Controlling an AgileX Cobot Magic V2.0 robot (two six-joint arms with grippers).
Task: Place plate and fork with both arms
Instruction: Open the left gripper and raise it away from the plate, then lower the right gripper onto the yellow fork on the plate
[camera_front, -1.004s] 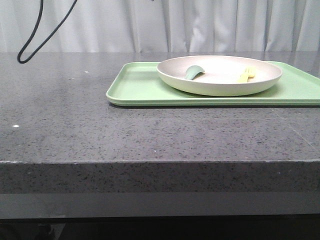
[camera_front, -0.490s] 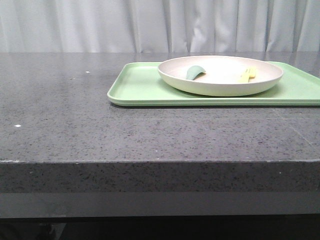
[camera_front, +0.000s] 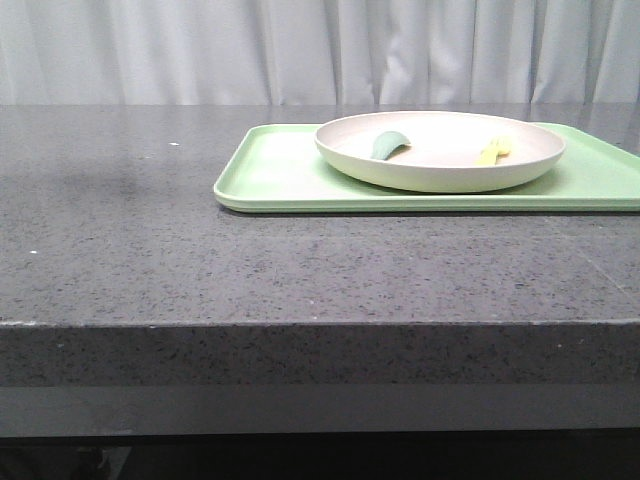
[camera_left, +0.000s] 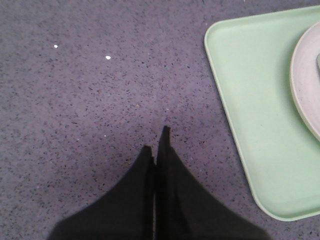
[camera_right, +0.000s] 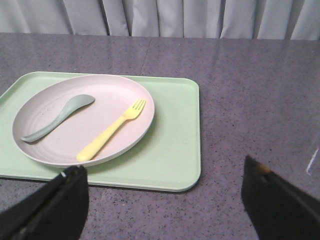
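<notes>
The fork (camera_right: 111, 130) lies inside the plate (camera_right: 125, 143) on the green tray (camera_right: 172, 165), far ahead of the wide-open, empty right gripper (camera_right: 165, 200). Its prongs point away and right. The left gripper (camera_left: 156, 150) is closed on nothing, over the table (camera_left: 90, 100) left of the tray.

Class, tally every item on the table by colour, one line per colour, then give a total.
Light green: 1, the tray
Off-white: 1, the plate
Teal-green: 1, the spoon
Pale yellow: 1, the fork
Total: 4
</notes>
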